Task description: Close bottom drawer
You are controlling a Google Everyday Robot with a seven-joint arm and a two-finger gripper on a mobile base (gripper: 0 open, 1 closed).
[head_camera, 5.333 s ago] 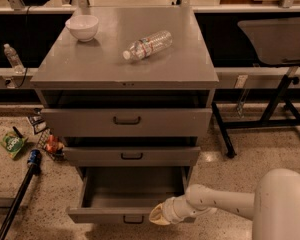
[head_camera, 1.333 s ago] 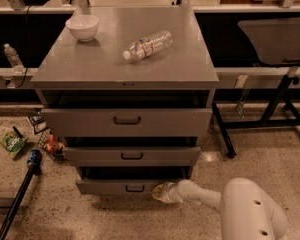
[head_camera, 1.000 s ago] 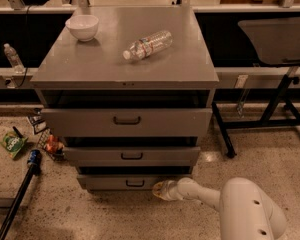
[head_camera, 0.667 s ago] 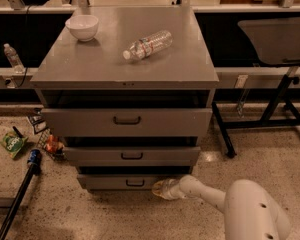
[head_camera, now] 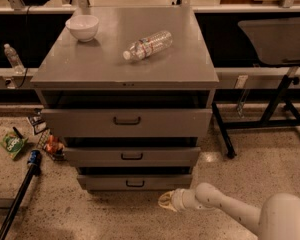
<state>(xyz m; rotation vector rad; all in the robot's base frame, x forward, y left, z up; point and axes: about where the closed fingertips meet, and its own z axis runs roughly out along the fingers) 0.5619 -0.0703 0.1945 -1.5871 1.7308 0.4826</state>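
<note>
Bottom drawer (head_camera: 135, 182) slid in, jaws near its front.

No legible text anywhere; claw (head_camera: 167, 201) low, just before the bottom drawer (head_camera: 135, 182).

The bottom drawer (head_camera: 135, 182) sat beneath the middle drawer (head_camera: 132, 156), its slim front panel and small black handle facing outward, with a dark strip above it. The gripper (head_camera: 166, 201) hung low over the floor, just below the right end of that panel; contact could not be judged. The pale arm (head_camera: 225, 211) reached in from the lower right. On the bench (head_camera: 90, 66), a white bowl (head_camera: 82, 27) stood near the back left corner. A plastic bottle (head_camera: 147, 45) lay on its side near the middle.
</note>
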